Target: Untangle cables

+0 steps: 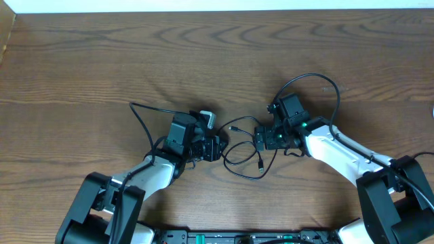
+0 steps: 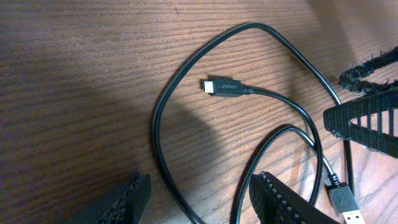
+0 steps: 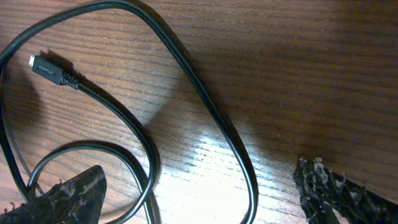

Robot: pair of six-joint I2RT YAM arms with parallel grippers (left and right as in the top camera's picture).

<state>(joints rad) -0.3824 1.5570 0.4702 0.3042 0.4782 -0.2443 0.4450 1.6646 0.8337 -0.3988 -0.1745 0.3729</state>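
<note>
A thin black cable [image 1: 239,125] lies in loose loops on the wooden table between my two grippers. Its small plug [image 1: 234,127] points left and its USB plug [image 1: 261,164] lies nearer the front. In the left wrist view the small plug [image 2: 224,86] sits inside a loop and the USB plug [image 2: 348,206] is at the lower right. My left gripper [image 2: 202,200] is open, with two cable strands lying between its fingers. My right gripper [image 3: 199,198] is open over the loop [image 3: 211,106], with strands between its fingers; the small plug [image 3: 47,67] is at the upper left. No white cord shows.
The right gripper's fingers [image 2: 367,118] reach into the left wrist view, close to the left gripper. Thicker black arm wires [image 1: 139,118] [image 1: 319,76] arc beside the left arm and above the right arm. A table edge runs along the far side [image 1: 217,8].
</note>
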